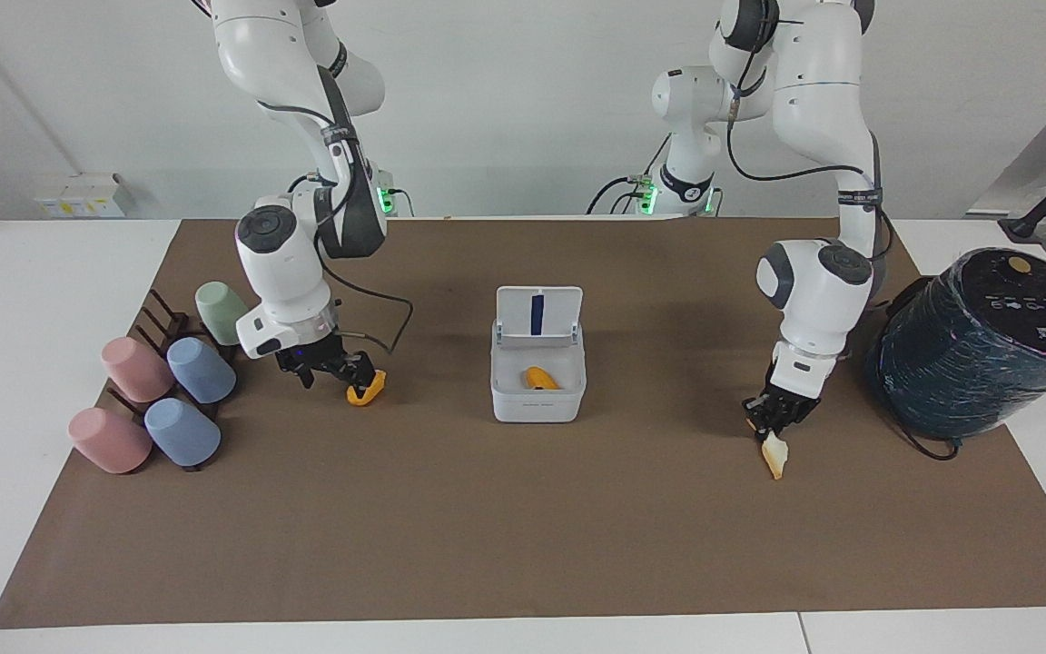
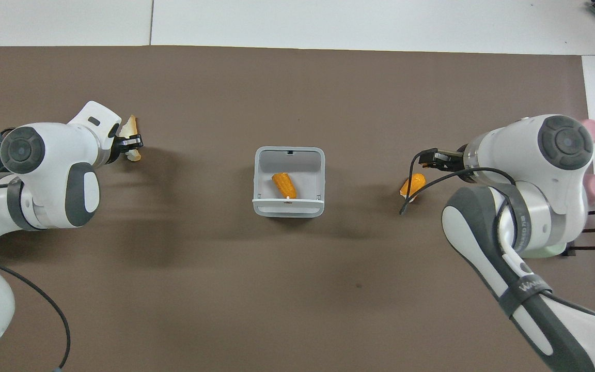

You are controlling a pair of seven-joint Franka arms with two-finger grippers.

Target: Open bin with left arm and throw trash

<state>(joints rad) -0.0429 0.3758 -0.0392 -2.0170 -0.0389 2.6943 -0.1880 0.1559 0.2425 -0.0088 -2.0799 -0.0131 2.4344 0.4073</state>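
The white bin [image 1: 537, 407] stands mid-mat with its lid [image 1: 538, 316] hinged upright; it also shows in the overhead view [image 2: 288, 209]. One orange chunk [image 1: 541, 378] lies inside it [image 2: 283, 184]. A second orange chunk [image 1: 367, 388] [image 2: 412, 187] lies on the mat toward the right arm's end. My right gripper [image 1: 334, 374] is open and low right beside this chunk [image 2: 434, 158]. My left gripper [image 1: 773, 425] is shut on the upper end of the pale bread wedge [image 1: 773, 456], whose lower tip is at the mat [image 2: 131, 126].
Several pastel cups sit on a dark rack [image 1: 169, 391] at the right arm's end. A big dark teal wrapped cylinder [image 1: 977, 341] lies at the left arm's end, close to the left arm.
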